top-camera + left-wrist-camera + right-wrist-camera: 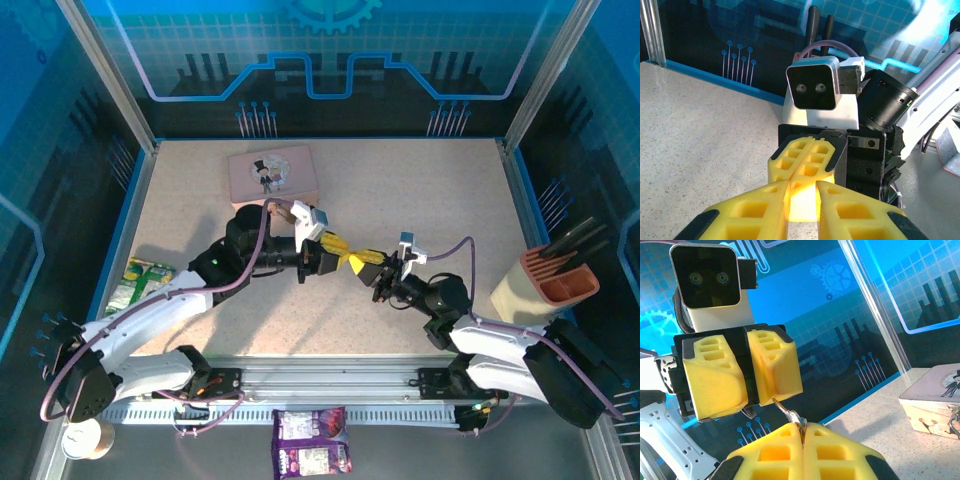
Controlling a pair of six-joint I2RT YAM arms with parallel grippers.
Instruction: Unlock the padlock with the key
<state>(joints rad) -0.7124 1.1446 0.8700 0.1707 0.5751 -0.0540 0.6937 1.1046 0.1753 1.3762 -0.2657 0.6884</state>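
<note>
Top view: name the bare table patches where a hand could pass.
Free: the far right stretch between the pink tin and the right wall; the near middle strip along the rail. Crowded: mid-table, where the left gripper and right gripper meet, and beside the beige holder.

The thin key [782, 408] slants up from the right jaws toward the left jaws.
</note>
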